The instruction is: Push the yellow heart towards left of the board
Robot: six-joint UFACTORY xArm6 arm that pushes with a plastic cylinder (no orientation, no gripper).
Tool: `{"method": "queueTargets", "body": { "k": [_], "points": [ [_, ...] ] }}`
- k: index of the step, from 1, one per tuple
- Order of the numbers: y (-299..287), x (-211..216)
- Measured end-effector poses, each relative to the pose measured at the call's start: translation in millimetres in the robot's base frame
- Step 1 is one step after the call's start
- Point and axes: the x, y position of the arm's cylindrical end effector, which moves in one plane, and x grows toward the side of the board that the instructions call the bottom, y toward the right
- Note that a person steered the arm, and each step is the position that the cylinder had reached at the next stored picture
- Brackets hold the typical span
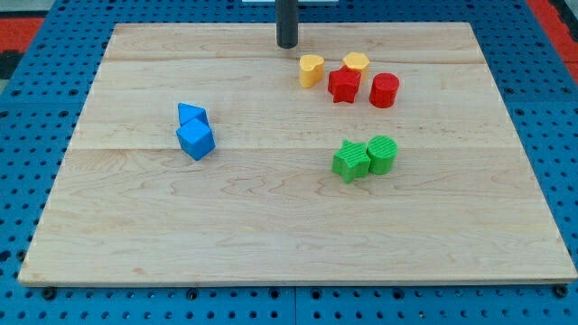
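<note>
**Rod tip near the top edge, just up and left of the yellow heart**

You have no jaws on this arm, so there is nothing to open, close or grip; it ends in a straight dark rod. My tip point(287, 44) rests on the wooden tabletop point(271, 235) close to the view's top edge, a little left of centre.

The yellow heart point(311, 70), the block you are to push, lies just below and to the view's right of my tip, near it but apart from it, with bare wood showing between the two. It sits in the upper middle of the board.

To the view's right of the heart is a tight cluster. A red star point(344, 85) lies just beside the heart. A second yellow block point(357, 62), hexagonal in shape, sits directly behind the star, touching it or nearly so. A red cylinder point(384, 90) stands just to the view's right of the star.

Further down, right of centre, a green star point(350, 161) and a green cylinder point(382, 154) sit side by side, touching.

Well apart on the view's left, two blue blocks huddle together: a blue cube point(196, 141) in front and a smaller blue block point(191, 115) of unclear shape pressed against it behind.

The board rests on a blue perforated surface point(36, 135).
</note>
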Motion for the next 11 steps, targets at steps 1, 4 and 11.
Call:
{"method": "queueTargets", "body": {
  "k": [1, 4, 11],
  "points": [
    [17.3, 4.0],
    [147.0, 75.0],
    [-205.6, 43.5]
  ]
}}
